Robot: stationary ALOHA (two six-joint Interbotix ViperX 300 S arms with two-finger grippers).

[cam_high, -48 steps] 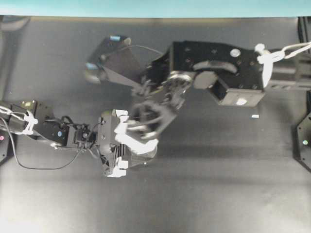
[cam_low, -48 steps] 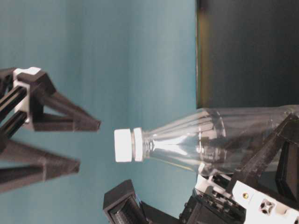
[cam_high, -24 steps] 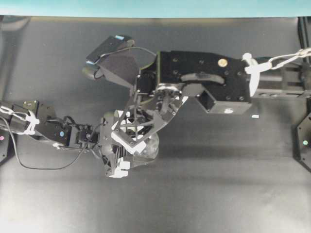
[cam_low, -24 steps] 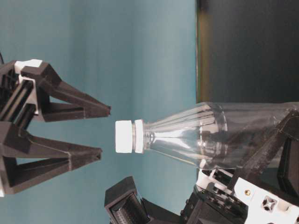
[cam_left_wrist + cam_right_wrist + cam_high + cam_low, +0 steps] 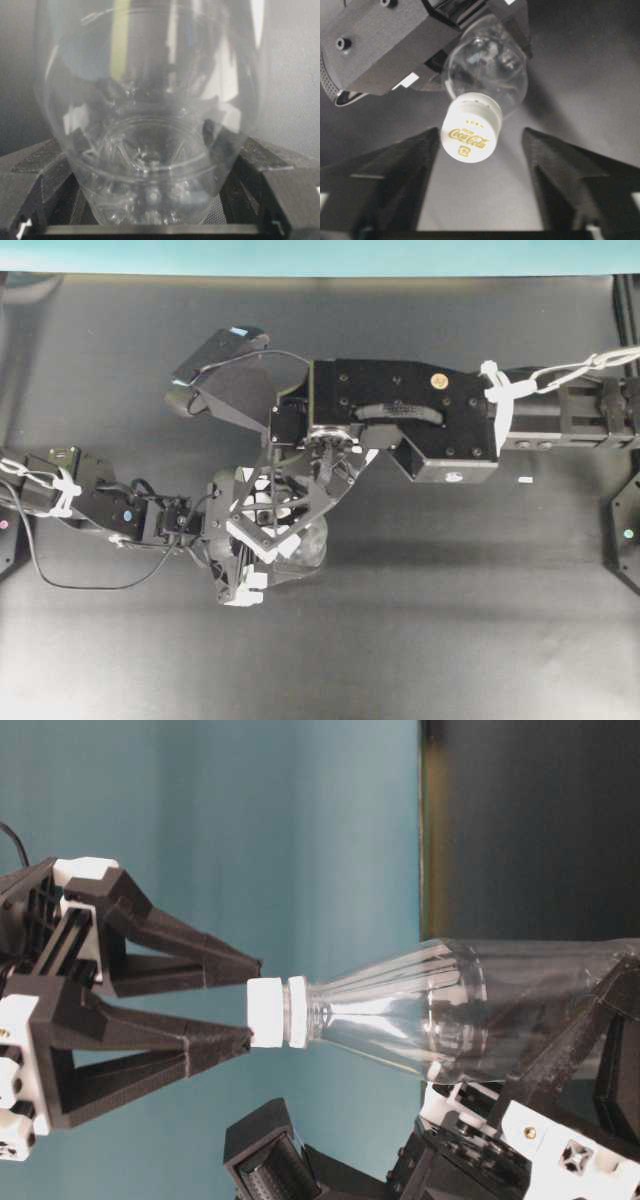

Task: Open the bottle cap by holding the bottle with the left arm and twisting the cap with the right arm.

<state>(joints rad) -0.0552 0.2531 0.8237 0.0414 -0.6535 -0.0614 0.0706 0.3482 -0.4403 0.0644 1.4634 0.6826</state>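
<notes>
The clear bottle (image 5: 440, 1010) is gripped at its lower body by my left gripper (image 5: 245, 558), whose black fingers (image 5: 272, 175) press both sides of the base (image 5: 145, 150). The white bottle cap (image 5: 266, 1012) is on the neck, with gold lettering on top (image 5: 470, 135). My right gripper (image 5: 250, 1003) is open above the bottle (image 5: 308, 548), and its two black fingertips stand just at the cap's end, one on each side. In the right wrist view the cap sits close to the left finger (image 5: 422, 150), and the right finger (image 5: 545, 155) is well apart from it.
The right arm's boxy housing (image 5: 400, 420) and blue-topped camera module (image 5: 215, 358) hang over the table's middle. A tiny white scrap (image 5: 525, 480) lies at the right. The teal wall (image 5: 320, 255) runs along the far edge.
My right gripper has moved toward the bottle, and its open fingertips now reach the cap's sides. The left gripper and the bottle have stayed put.
</notes>
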